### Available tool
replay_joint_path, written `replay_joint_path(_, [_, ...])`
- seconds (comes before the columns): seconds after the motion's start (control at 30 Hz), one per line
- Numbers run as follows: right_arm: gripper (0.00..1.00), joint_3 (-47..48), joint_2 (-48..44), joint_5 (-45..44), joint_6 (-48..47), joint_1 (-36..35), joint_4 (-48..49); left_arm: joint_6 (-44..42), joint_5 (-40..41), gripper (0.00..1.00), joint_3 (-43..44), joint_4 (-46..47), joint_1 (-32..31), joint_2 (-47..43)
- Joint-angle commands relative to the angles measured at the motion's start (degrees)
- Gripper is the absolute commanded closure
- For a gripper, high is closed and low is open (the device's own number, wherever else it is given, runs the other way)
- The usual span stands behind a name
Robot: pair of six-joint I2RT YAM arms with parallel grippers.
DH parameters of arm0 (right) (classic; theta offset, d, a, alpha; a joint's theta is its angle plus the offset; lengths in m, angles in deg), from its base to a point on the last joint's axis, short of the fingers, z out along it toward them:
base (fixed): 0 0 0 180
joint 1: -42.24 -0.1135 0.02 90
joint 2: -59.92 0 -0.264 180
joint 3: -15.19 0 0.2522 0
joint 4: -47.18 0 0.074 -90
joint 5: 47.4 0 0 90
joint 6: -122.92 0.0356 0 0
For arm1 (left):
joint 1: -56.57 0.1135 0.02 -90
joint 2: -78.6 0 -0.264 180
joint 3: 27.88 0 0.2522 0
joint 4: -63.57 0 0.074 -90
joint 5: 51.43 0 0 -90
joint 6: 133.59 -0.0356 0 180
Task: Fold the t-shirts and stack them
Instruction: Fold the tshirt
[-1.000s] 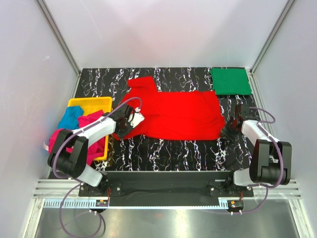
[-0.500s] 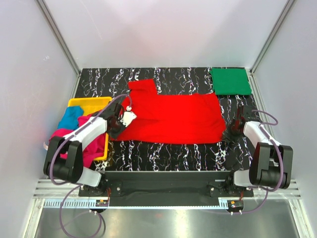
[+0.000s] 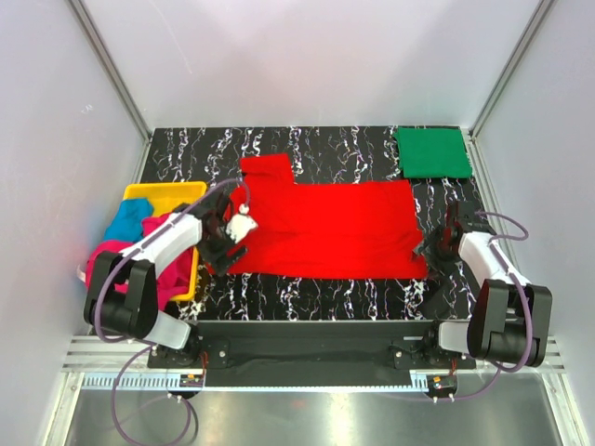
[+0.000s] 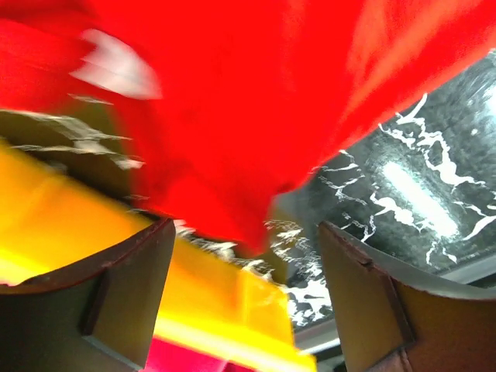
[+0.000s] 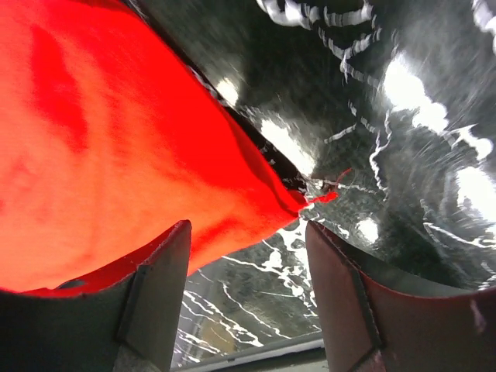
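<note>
The red t-shirt (image 3: 325,228) lies spread flat across the middle of the table, one sleeve pointing to the back left. My left gripper (image 3: 226,247) hangs open over its near left corner, jaws wide apart around nothing (image 4: 244,302); the red cloth (image 4: 232,116) sags just beyond them. My right gripper (image 3: 432,249) stands open at the shirt's near right corner (image 5: 306,203), and nothing sits between its fingers (image 5: 248,298). A dark green t-shirt (image 3: 432,153) lies folded at the back right. The turquoise (image 3: 130,221) and magenta (image 3: 172,260) t-shirts sit bunched in the tray.
The yellow tray (image 3: 167,191) stands at the table's left edge, close beside my left gripper; its rim (image 4: 256,310) shows between the left fingers. Black marbled tabletop (image 3: 316,288) shows along the near edge. Grey walls enclose the table.
Both grippers have gone from shut on the red shirt's near corners to open, letting it go. The shirt was drawn toward the near edge and now lies flatter.
</note>
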Motion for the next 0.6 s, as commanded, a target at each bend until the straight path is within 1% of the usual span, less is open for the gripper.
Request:
replay_joint_path(0.0, [0.32, 6.23, -2.80, -4.66, -1.34, 0.24, -1.62, -0.36, 0.69, 0.19, 11.03, -4.54, 0.30, -1.21])
replay_joint_path(0.03, [0.32, 7.64, -3.06, -4.24, -3.08, 0.24, -1.45, -0.27, -0.46, 0.18, 13.75, -7.87, 0.39, -1.39])
replay_joint_path(0.07, [0.33, 10.61, -3.24, -3.71, -4.14, 0.24, -0.84, -0.19, -3.95, 0.18, 19.35, -9.29, 0.39, -1.30])
replay_joint_path(0.1, [0.34, 12.29, -2.89, -2.05, -6.16, 0.24, 0.04, 0.16, -5.81, 0.18, 22.02, -10.44, 0.39, -0.78])
replay_joint_path(0.13, [0.38, 14.05, -2.54, -1.25, -7.13, 0.15, 0.40, 0.60, -7.57, 0.18, 24.48, -10.97, 0.39, -0.34])
replay_joint_path(0.17, [0.41, 17.72, -1.93, -0.55, -8.10, -0.29, 0.58, 1.30, -9.76, 0.19, 28.33, -10.45, 0.39, 0.27])
replay_joint_path(0.23, [0.48, 20.91, 0.09, 1.99, -12.21, -1.78, 2.15, 4.19, -10.66, 0.24, 31.08, -7.92, 0.39, 3.25])
replay_joint_path(0.27, [0.50, 23.45, 0.88, 3.49, -13.89, -2.92, 3.03, 5.34, -9.62, 0.32, 33.44, -7.20, 0.39, 6.49])
replay_joint_path(0.3, [0.50, 24.60, 2.54, 3.24, -15.39, -6.93, 4.60, 8.48, -8.74, 0.34, 34.95, -6.59, 0.39, 8.35])
replay_joint_path(0.33, [0.52, 25.57, 3.34, 2.71, -17.84, -8.80, 5.32, 9.99, -8.21, 0.35, 37.75, -6.15, 0.39, 10.19])
replay_joint_path(0.37, [0.52, 26.89, 4.22, 3.32, -18.91, -11.95, 6.28, 11.31, -7.77, 0.35, 38.91, -5.79, 0.39, 13.34])
replay_joint_path(0.4, [0.53, 27.07, 5.71, 4.54, -19.79, -15.72, 9.42, 13.85, -7.67, 0.36, 39.70, -3.61, 0.48, 14.50])
replay_joint_path(0.47, [0.55, 25.77, 6.60, 8.14, -19.71, -19.61, 14.26, 15.63, -6.80, 0.36, 39.63, 0.60, 0.57, 15.65])
replay_joint_path(0.5, [0.55, 24.97, 6.95, 10.25, -20.06, -21.89, 20.64, 17.20, -4.97, 0.35, 39.62, 2.54, 1.09, 16.44])
replay_joint_path(0.53, [0.55, 24.27, 7.21, 10.62, -22.24, -28.18, 23.66, 17.74, -4.78, 0.34, 40.06, 3.86, 1.53, 16.97])
replay_joint_path(0.57, [0.55, 23.74, 7.83, 10.62, -23.65, -30.85, 26.56, 18.44, -5.12, 0.32, 42.32, 3.53, 2.14, 18.63])
